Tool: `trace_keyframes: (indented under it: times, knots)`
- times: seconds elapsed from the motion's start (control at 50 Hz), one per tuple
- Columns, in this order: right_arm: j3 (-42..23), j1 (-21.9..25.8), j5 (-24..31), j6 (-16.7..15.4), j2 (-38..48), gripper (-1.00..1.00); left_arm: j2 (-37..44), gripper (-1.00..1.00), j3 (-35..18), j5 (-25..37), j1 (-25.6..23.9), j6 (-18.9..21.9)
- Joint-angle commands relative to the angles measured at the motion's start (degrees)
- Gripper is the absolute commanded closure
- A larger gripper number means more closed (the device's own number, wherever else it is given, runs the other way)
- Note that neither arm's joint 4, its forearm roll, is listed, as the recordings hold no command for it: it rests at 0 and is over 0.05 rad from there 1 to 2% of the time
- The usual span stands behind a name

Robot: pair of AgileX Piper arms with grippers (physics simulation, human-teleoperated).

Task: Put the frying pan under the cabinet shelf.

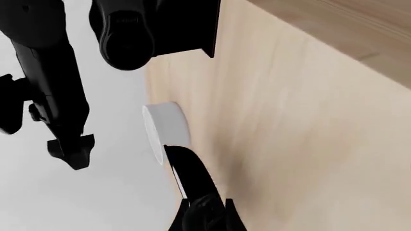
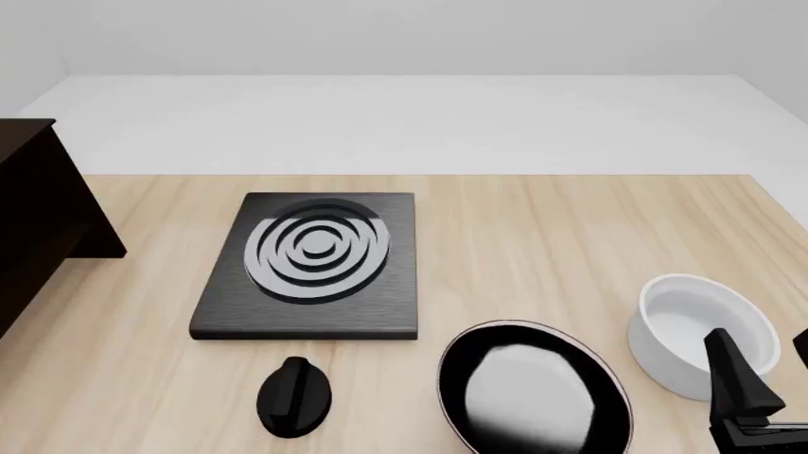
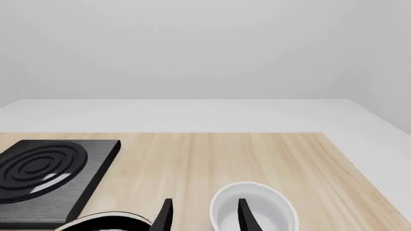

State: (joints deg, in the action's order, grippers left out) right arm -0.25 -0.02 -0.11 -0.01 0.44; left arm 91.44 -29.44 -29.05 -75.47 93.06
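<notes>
Round, shallow frying pan: glossy black rim, pale grey mirror-like inside with a soft white sheen. No handle to be seen in the front view; cut off by the lower edge there. Sits flat on the light wooden table at its near edge, right of centre, and shows in the right wrist view only as a thin sliver of rim. Lies well apart from the cabinet shelf, dark brown to nearly black, standing at the far left of the table and only partly in frame. Between the two, the flat black square slab with grey concentric rings. Just beside the pan on its right, the deep white bowl, upright. Right gripper released, fingers spread and clasping nothing, one in front of the bowl's rim and the other over the gap between bowl and pan; whether touching the bowl, cannot tell. Left gripper showing both black fingertips in its own view, one on either side of the pan's handle, with the right arm beyond; spread or clenched, cannot tell. Low in the front view, left of the pan and in front of the slab, a black rounded housing with a ridge along its top.
</notes>
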Motion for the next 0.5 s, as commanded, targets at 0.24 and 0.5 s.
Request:
trace_keyframes:
  times: [0.24,0.5]
  knots:
    - [0.0,0.0,0.0,0.01,0.0,-1.0,-10.08,1.0,4.38,-5.34,2.19,5.64]
    - [0.0,0.0,0.0,0.01,-0.01,-1.0,-21.12,1.0,-0.01,3.77,5.38,1.79]
